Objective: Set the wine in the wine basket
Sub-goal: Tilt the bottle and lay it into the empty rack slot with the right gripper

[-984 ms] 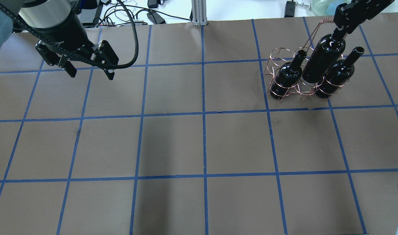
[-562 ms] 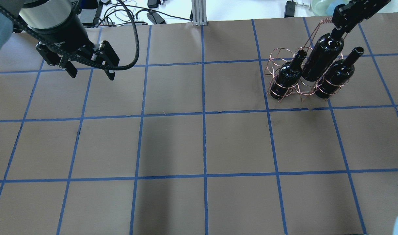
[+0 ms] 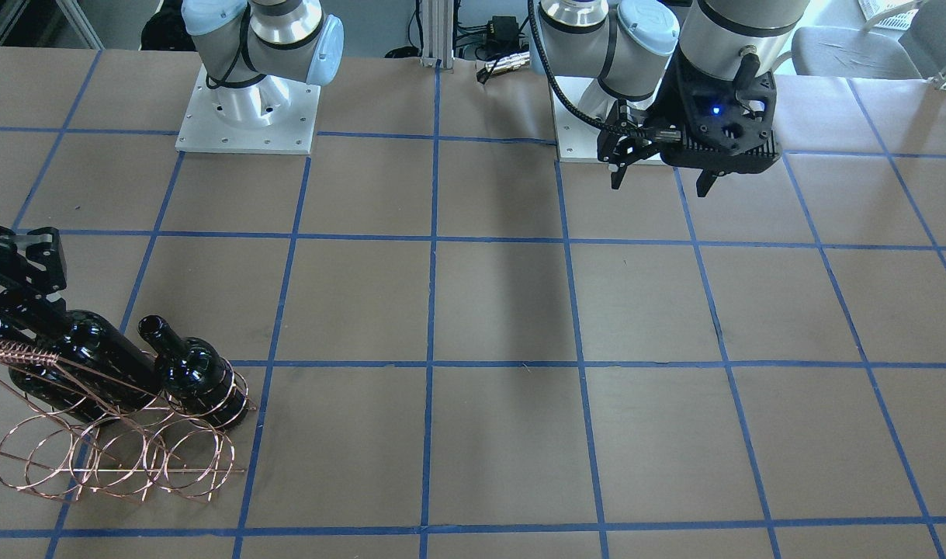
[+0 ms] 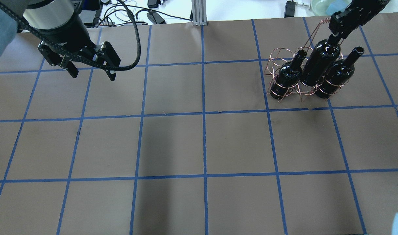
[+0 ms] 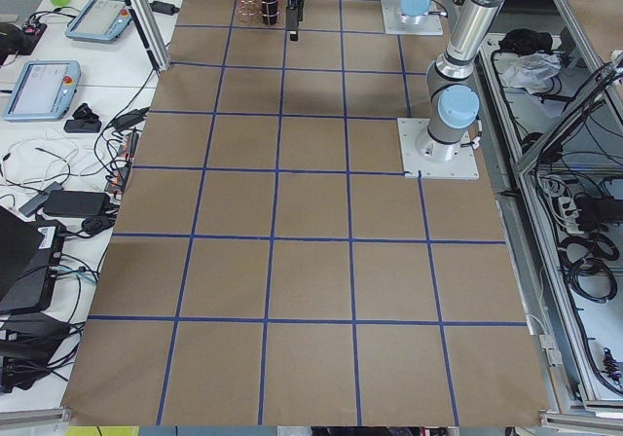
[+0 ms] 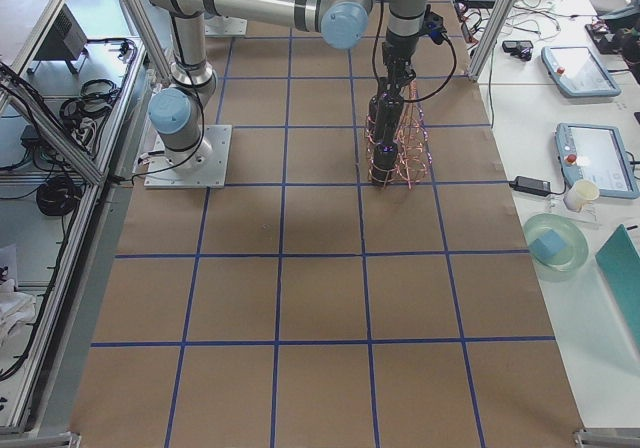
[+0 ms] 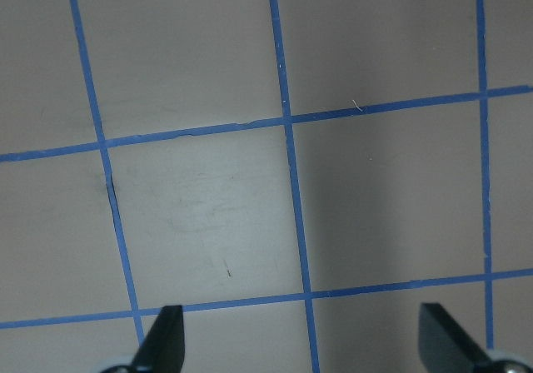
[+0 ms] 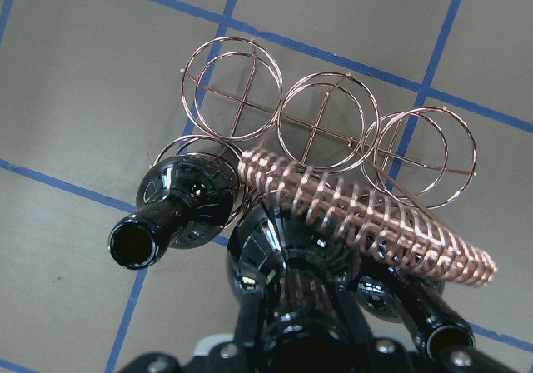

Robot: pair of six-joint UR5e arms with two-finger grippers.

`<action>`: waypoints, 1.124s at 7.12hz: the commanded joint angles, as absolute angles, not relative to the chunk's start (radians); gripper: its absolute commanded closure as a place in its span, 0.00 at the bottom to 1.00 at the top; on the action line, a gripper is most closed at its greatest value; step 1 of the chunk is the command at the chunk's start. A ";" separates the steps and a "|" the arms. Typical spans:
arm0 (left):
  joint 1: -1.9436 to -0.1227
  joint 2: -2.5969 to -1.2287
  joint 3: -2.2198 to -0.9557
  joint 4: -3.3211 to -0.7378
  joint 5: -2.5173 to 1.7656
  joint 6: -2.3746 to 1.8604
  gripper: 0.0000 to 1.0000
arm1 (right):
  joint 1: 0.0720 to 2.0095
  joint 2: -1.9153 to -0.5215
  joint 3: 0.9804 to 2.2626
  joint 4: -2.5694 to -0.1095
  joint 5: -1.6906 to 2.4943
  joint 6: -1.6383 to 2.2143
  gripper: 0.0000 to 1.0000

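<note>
Overhead exterior: wine basket (image 4: 278, 56), copper wire, with twisted handle (image 4: 321, 22). Wine (image 4: 319, 65), a black bottle, has its base just above the basket's middle ring, between two like bottles (image 4: 287, 76). Right gripper (image 4: 336, 32) is clenched on the wine's neck above the basket. Left gripper (image 4: 92, 75) has its fingers spread and holds nothing, well apart from the basket over the table (image 4: 199, 143).

Exterior front-facing: the wine (image 3: 84, 365) is over the basket's (image 3: 116, 466) row nearer the robot.

Left wrist-mounted: fingertips (image 7: 162, 344) wide apart over bare table.

Right wrist-mounted: the wine (image 8: 279, 256) is seen from above, with the handle (image 8: 366, 215) just beside its shoulder.
</note>
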State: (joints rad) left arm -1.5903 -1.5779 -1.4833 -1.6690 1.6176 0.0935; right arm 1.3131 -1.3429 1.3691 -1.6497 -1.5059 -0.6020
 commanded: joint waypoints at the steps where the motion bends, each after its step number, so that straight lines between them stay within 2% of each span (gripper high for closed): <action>1: -1.591 -1.580 -1.483 -1.669 1.617 0.094 0.00 | 1.313 -1.319 1.429 -1.730 -1.508 -0.603 1.00; 5: -1.586 -1.577 -1.486 -1.635 1.614 0.110 0.00 | 1.315 -1.276 1.457 -1.802 -1.516 -0.606 1.00; 6: -1.586 -1.577 -1.485 -1.632 1.611 0.095 0.00 | 1.316 -1.276 1.457 -1.802 -1.508 -0.598 0.62; 7: -1.585 -1.577 -1.485 -1.631 1.615 0.094 0.00 | 1.316 -1.276 1.459 -1.798 -1.502 -0.591 0.01; 8: -1.582 -1.583 -1.485 -1.631 1.614 0.092 0.00 | 1.316 -1.285 1.474 -1.798 -1.503 -0.592 0.00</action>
State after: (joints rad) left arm -1.5842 -1.5785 -1.4851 -1.6319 1.6140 0.0952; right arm 1.3160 -1.2789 1.4623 -1.7991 -1.5047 -0.5943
